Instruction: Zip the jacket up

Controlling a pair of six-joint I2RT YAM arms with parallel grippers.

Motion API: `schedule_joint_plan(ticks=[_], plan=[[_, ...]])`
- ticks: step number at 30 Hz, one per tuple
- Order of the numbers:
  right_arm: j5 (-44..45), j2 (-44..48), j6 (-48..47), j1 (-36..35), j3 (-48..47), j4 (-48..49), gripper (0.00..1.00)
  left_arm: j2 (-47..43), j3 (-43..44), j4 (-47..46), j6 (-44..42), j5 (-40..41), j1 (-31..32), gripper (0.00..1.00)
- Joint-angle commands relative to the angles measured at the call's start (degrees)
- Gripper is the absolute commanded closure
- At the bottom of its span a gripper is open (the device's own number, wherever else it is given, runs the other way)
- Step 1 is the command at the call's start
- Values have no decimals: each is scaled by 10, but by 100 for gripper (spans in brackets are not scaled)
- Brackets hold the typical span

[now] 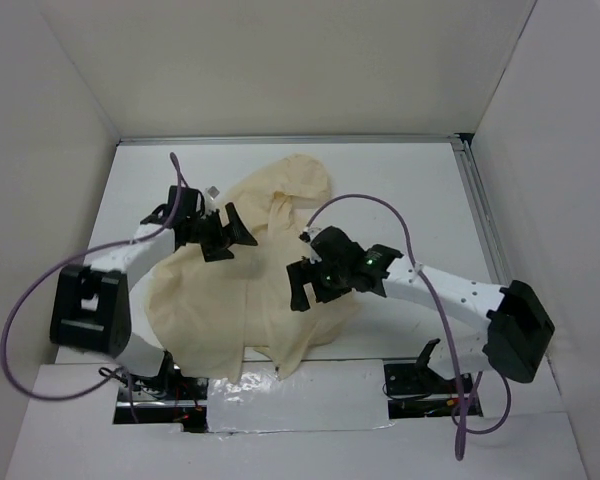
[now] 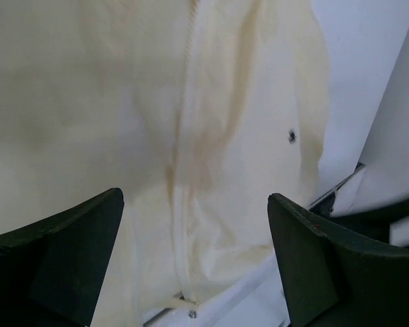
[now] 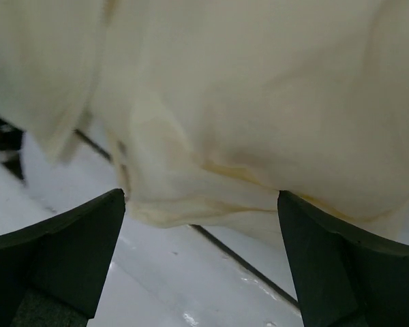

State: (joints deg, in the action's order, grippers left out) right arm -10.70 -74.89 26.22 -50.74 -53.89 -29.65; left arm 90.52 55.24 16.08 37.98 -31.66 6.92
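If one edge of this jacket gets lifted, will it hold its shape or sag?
Probably sags: the jacket lies in soft wrinkles and folds on the table. It looks thin, so likely light for its size. Pushed, it would likely bunch rather than slide, as the creased edge suggests.

The left gripper [image 1: 223,232] points rightward, jaws spread wide. The right gripper [image 1: 302,285], nearer, points leftward with jaws equally wide.
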Motion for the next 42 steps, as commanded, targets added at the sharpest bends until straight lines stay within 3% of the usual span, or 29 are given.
schedule_joint_plan(ticks=[1,5,9,16,22,28,31,35,42], plan=[[105,-38,52,8,24,-18,0,-118,-51,50,28,78,40,1],[182,-115,76,18,17,-18,0,-175,-116,82,57,97,54,1],[198,-169,120,47,19,5,0,-204,-180,81,90,100,64,1],[182,-197,140,134,8,19,0,-78,-164,34,77,82,71,1],[151,-224,122,226,-37,25,0,92,-37,-25,54,42,91,1],[90,-255,43,339,-136,29,0,293,236,8,11,25,95,1],[72,-257,9,366,-181,34,0,318,312,15,-2,14,94,1],[96,-181,-49,341,-160,39,0,270,313,13,-15,1,94,1],[79,-26,-75,222,-37,18,0,41,129,14,-15,50,120,1]])
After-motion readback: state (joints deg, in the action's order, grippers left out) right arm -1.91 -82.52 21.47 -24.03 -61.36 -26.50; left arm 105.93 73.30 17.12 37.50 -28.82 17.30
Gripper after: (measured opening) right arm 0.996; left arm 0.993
